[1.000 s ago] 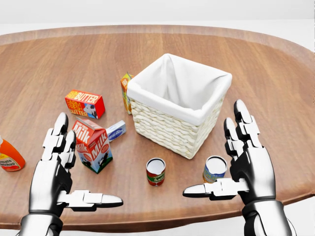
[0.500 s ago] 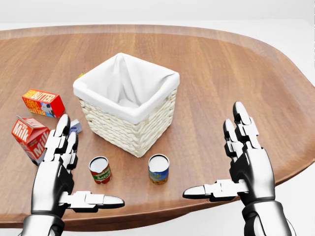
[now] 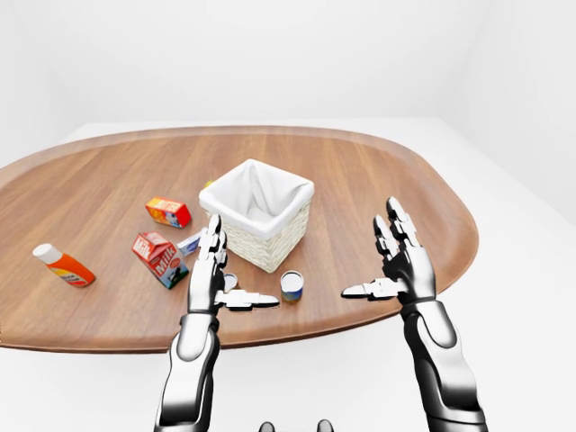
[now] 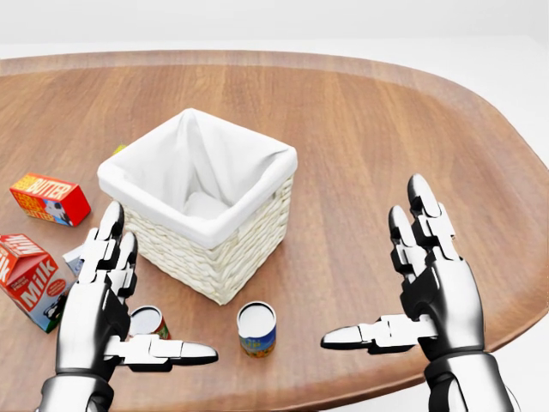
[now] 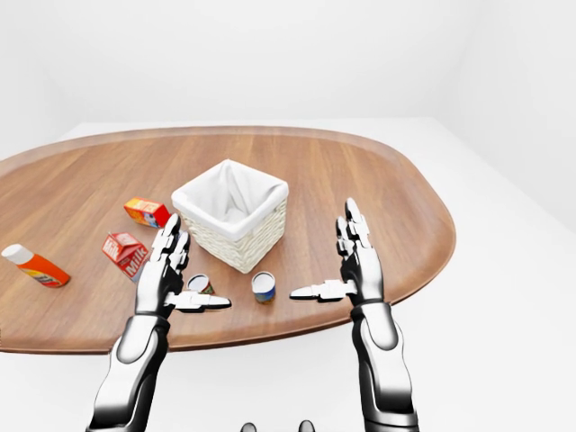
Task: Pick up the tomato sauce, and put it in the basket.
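Head view: both hands, left [image 4: 103, 318] and right [image 4: 429, 283], open and empty. Sauce can [image 4: 147, 323] upright at 7 o'clock from basket [image 4: 210, 249], partly behind left hand; label unreadable. Cartons at 9 o'clock read "Milk" [image 4: 30, 279] and "BUTTER" [image 4: 50, 198].

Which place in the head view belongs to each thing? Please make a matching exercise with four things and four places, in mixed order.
Things:
1. basket
2. butter box
3. blue-labelled can
4. right hand

Places in the head view:
A. just below the basket's lower corner
B. at the left edge, left of the basket
C. centre-left, lined with white cloth
D. lower right, fingers spread, holding nothing

Pairs: 1-C, 2-B, 3-A, 4-D
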